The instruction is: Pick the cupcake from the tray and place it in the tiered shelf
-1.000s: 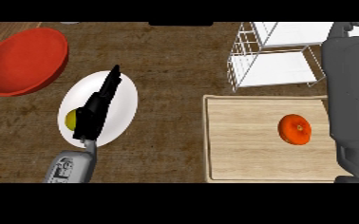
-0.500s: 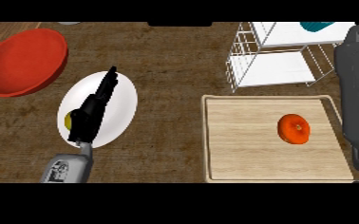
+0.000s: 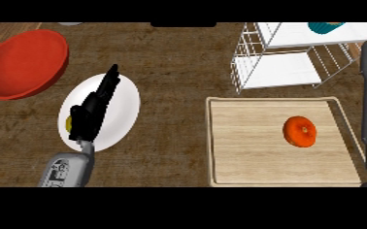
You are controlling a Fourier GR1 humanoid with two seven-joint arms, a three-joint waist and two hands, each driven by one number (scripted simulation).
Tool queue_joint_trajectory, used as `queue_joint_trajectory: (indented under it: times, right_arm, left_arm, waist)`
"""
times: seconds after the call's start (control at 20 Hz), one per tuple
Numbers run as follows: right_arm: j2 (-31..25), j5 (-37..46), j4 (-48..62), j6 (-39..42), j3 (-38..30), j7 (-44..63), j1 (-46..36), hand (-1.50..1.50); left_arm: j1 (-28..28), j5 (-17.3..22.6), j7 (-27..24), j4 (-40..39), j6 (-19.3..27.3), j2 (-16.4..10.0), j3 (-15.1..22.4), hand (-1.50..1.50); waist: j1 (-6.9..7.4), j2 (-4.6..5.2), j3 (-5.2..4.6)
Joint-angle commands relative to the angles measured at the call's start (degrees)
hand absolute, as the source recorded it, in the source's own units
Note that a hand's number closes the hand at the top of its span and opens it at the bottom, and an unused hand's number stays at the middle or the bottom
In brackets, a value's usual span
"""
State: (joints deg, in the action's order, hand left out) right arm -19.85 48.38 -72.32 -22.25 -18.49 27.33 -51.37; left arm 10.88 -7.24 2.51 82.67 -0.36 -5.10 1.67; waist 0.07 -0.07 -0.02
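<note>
The cupcake, teal-wrapped, sits on the top tier of the white wire tiered shelf at the upper right; the view's upper edge cuts part of it off. The wooden tray lies below the shelf at the right. My left hand rests open over the white plate, fingers straight and pointing up. Only a dark sliver of my right arm shows along the right edge. The right hand itself is out of sight.
A round orange item lies on the tray's right half. A red bowl stands at the upper left. Something yellow peeks out from under my left hand on the plate.
My right forearm has slid out toward the right edge, uncovering the shelf and the teal cupcake on its top tier. The left hand has stayed put.
</note>
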Motion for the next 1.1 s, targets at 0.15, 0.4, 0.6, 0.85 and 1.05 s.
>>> queue_joint_trajectory:
  times: [0.15, 0.4, 0.6, 0.85, 1.05]
  right_arm:
    - [-2.5, -7.9, -1.1, 2.0, -2.4, -1.6, -1.0, -1.50]
    - [-3.1, -14.3, -7.3, -1.1, -9.0, 0.7, -2.9, -1.50]
    - [-6.5, -13.1, -16.3, 1.1, -11.0, 10.6, -1.2, -1.50]
    - [-14.7, -17.6, -18.5, 8.8, -18.3, 19.3, 1.6, -1.50]
    - [-20.6, -24.2, -18.0, 18.7, -23.9, 21.3, 8.6, -1.50]
  left_arm:
    - [0.4, -1.4, 2.4, 1.8, 0.6, 1.1, 1.4, 0.00]
    - [-1.0, 1.4, 0.8, 2.3, -1.9, -1.7, -1.6, 0.00]
    - [-3.5, -0.9, 0.2, 3.5, -0.2, -0.4, 0.3, 0.00]
    - [-2.7, 0.4, -1.7, 1.2, -1.6, -1.4, -1.3, 0.00]
    - [1.2, -1.5, 1.6, 0.7, 1.3, 0.3, -0.7, 0.00]
  waist:
    - [0.20, 0.08, 0.03]
    - [0.07, -0.02, 0.06]
    - [-0.92, -0.41, 0.01]
    - [-1.20, -0.34, 0.01]
    - [-1.82, -0.29, 0.05]
